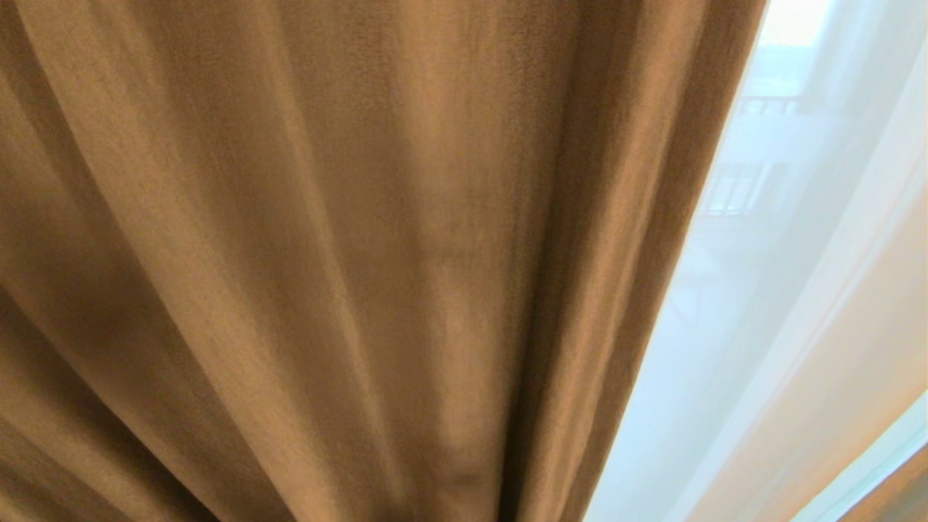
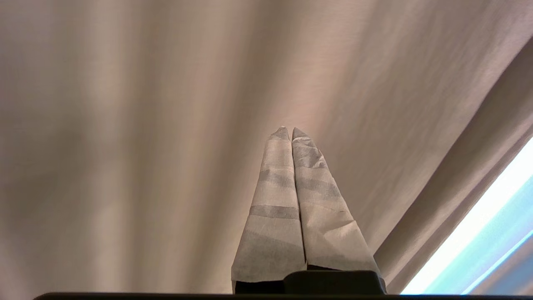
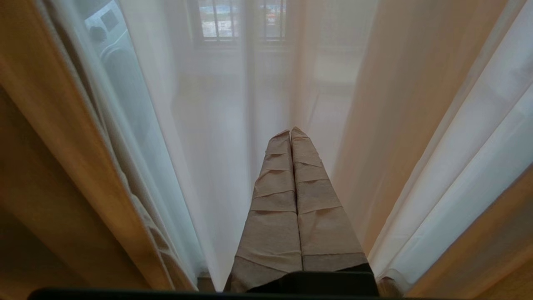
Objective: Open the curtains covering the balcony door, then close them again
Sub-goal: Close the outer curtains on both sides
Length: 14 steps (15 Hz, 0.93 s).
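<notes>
Brown drapes (image 1: 326, 254) fill our sight; our left gripper (image 2: 290, 130) sits pressed together, seemingly pinching nothing. Pulling now may leave them unmoved.

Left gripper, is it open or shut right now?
Shut: the left gripper has its two wrapped fingers pressed together, nothing visibly between them, pointing at the thick drape.

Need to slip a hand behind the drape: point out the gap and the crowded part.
The gap lies right of the thick drape, where only the white sheer hangs. Left of that edge, folds crowd close around the shut left gripper.
</notes>
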{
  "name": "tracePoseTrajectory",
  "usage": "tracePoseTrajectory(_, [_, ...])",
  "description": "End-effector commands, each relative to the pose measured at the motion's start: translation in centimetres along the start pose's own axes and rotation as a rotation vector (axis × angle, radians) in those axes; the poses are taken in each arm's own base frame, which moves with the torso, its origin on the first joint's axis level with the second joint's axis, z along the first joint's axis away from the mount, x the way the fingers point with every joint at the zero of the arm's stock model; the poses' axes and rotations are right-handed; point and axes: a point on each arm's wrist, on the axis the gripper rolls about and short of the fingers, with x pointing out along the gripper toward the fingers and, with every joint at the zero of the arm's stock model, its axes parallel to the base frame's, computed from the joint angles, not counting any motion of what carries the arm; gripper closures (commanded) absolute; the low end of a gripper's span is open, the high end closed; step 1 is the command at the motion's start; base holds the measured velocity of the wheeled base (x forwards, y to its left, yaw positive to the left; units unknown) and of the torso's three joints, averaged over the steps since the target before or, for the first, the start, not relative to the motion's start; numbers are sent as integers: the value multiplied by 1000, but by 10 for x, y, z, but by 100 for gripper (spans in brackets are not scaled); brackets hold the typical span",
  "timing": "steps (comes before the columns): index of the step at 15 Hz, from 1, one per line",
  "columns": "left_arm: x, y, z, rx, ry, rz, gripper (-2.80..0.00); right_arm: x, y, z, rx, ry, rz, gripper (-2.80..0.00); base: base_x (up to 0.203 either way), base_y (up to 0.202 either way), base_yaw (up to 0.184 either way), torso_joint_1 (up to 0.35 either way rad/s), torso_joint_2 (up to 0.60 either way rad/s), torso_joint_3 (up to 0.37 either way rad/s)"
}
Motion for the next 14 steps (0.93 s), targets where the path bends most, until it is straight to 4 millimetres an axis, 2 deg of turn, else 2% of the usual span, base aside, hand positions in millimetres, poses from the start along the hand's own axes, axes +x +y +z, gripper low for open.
tracePoseTrajectory(1, [-7,-3,-1,10,-14,4,0,0,0,0,-1,2,1,0,0,0,0,0,0,0])
tracePoseTrajectory(7, [-16,-2,-17,55,2,26,0,0,0,0,-1,1,1,0,0,0,0,0,0,0])
tracePoseTrajectory(10, [-35,-3,-39,58,88,26,0,0,0,0,-1,1,1,0,0,0,0,0,0,0])
tracePoseTrajectory(14, [-50,8,-66,165,186,145,0,0,0,0,-1,1,0,0,0,0,0,0,0,0])
